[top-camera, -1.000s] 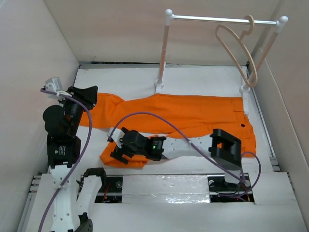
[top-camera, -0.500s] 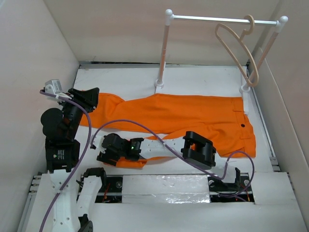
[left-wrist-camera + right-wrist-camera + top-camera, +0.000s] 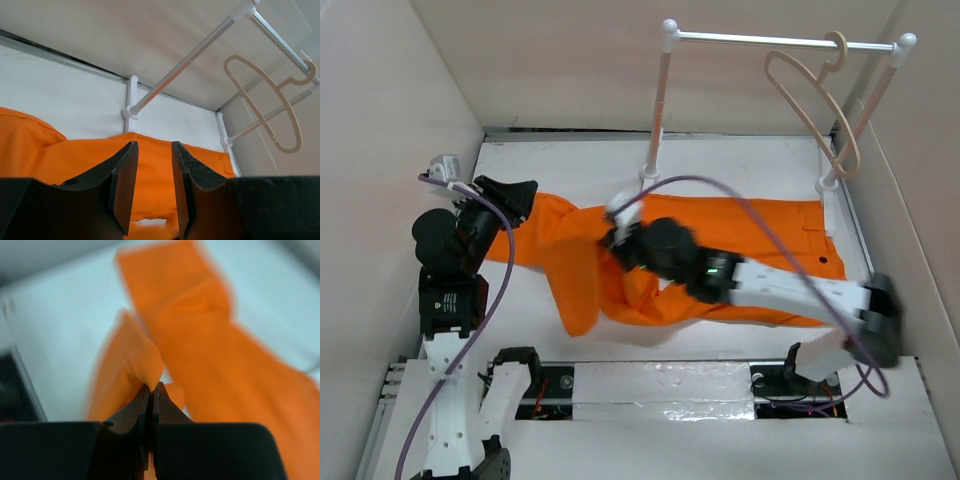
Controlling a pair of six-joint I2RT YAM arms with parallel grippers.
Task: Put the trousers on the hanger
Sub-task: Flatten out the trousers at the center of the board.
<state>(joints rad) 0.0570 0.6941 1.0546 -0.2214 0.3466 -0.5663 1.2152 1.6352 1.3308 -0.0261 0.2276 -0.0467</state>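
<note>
The orange trousers [image 3: 750,235] lie across the white table, waistband at the right. My right gripper [image 3: 617,232] is shut on a fold of one leg [image 3: 145,365] and holds it up over the middle of the cloth, so that leg hangs bunched below it [image 3: 582,290]. My left gripper [image 3: 525,188] hovers by the far-left leg end, its jaws a narrow gap apart [image 3: 154,145] with nothing between them; trousers [image 3: 75,160] show beyond. The beige hanger [image 3: 815,105] hangs by its hook from the rail at the back right, also in the left wrist view as the hanger [image 3: 272,107].
A white metal rail [image 3: 770,40] on two posts [image 3: 655,120] stands at the back of the table. Pale walls close in on the left, back and right. A purple cable [image 3: 760,215] loops above the right arm.
My right gripper went from open near the front-left leg end to shut on that leg. It has carried the cloth back and right, folding the leg over. The left gripper barely shifted.
</note>
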